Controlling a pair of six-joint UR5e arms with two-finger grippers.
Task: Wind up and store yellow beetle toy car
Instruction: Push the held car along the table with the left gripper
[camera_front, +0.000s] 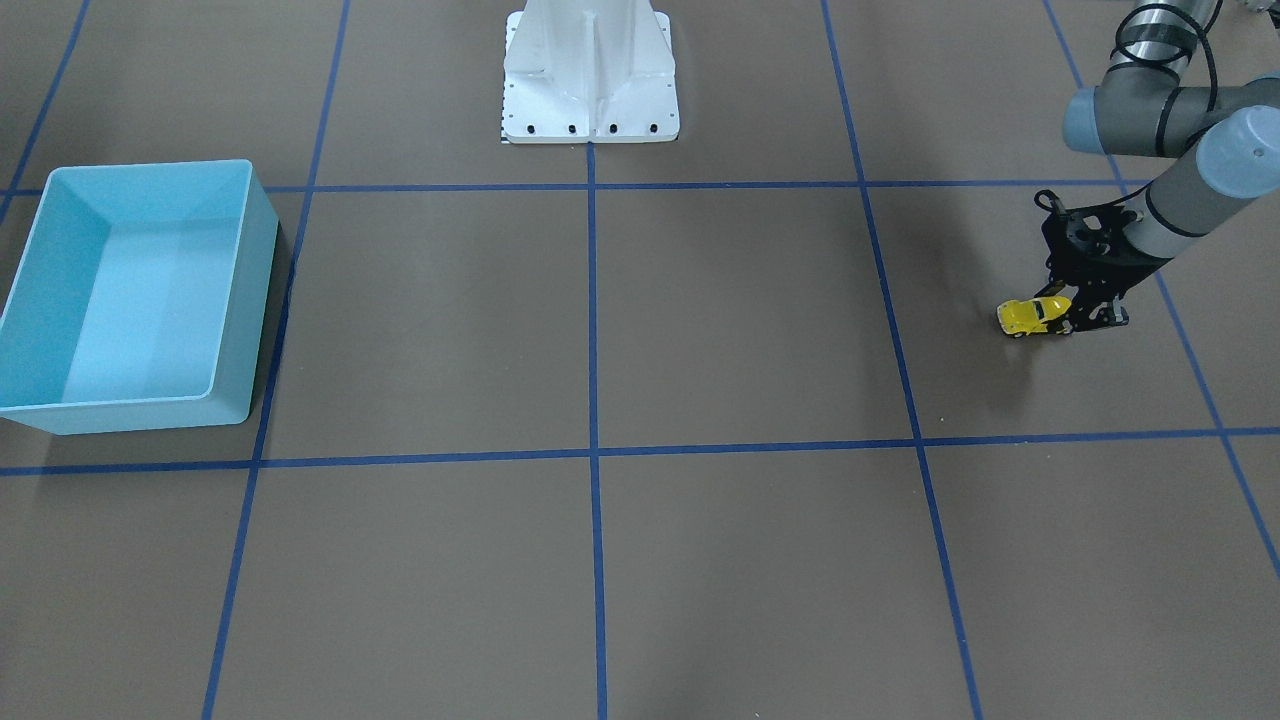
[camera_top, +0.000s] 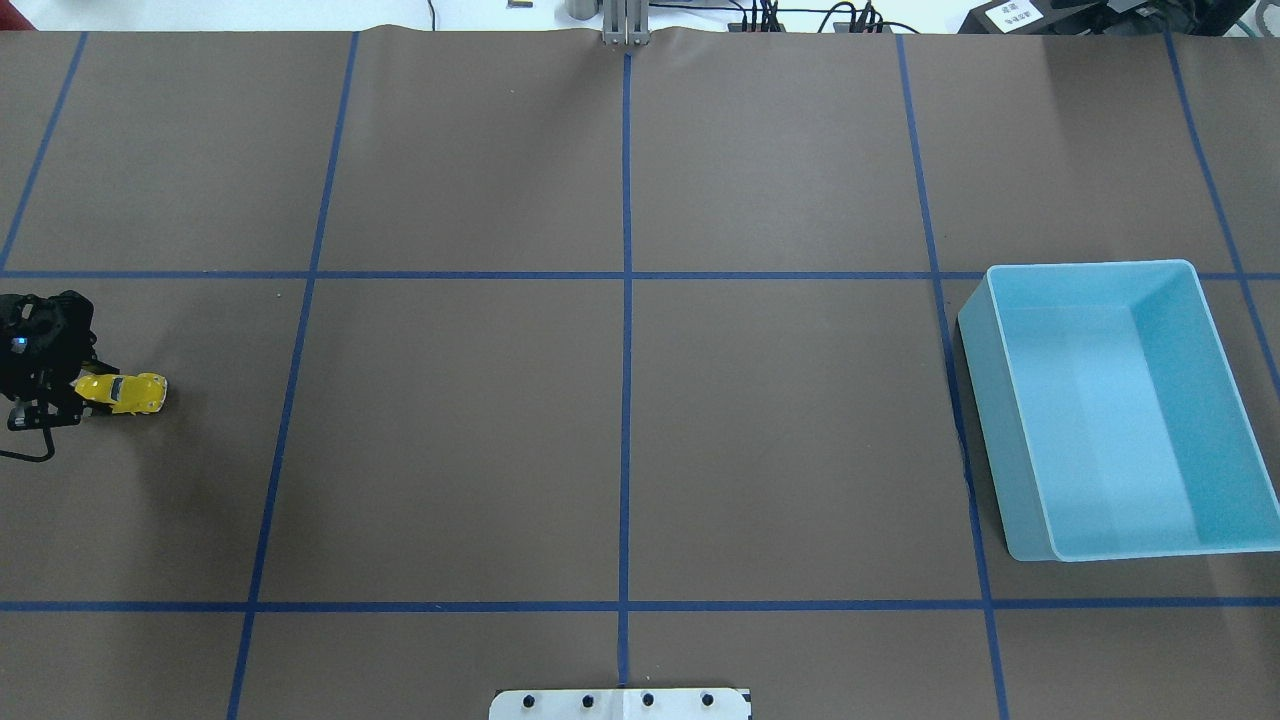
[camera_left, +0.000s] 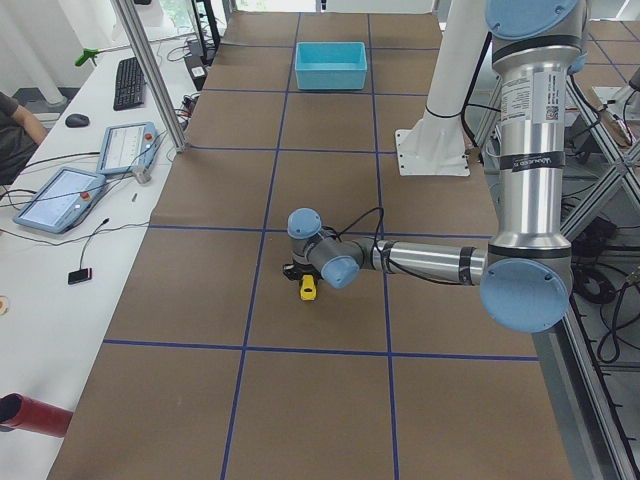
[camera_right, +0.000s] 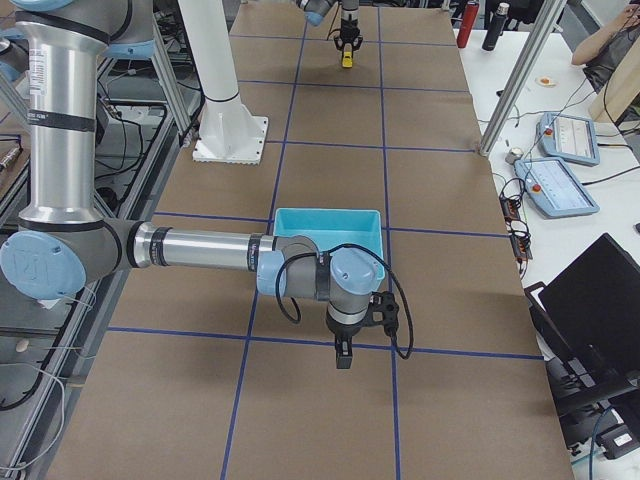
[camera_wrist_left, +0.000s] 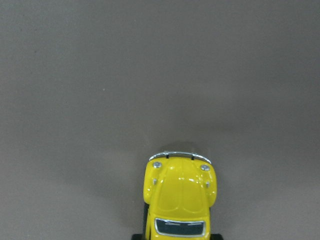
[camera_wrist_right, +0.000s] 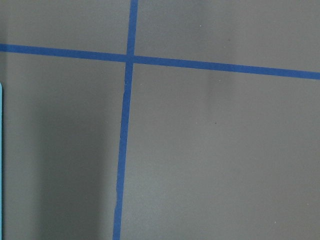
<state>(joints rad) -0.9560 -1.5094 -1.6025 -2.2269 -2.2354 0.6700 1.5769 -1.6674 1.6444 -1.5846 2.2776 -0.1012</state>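
Note:
The yellow beetle toy car (camera_front: 1032, 316) stands on the brown table at the robot's far left, also seen in the overhead view (camera_top: 128, 392) and small in the side views (camera_left: 308, 288) (camera_right: 346, 60). My left gripper (camera_front: 1064, 318) (camera_top: 86, 393) is low at the table and closing on the car's rear half. In the left wrist view the car's hood (camera_wrist_left: 181, 192) points away from the gripper. My right gripper (camera_right: 343, 358) hangs well above the table next to the light blue bin (camera_right: 327, 212). I cannot tell whether it is open or shut.
The light blue bin (camera_top: 988, 430) (camera_front: 262, 290) is empty and stands at the robot's far right, a full table width from the car. The white robot base (camera_front: 590, 90) is at the near middle edge. Blue tape lines (camera_wrist_right: 125, 125) grid the table.

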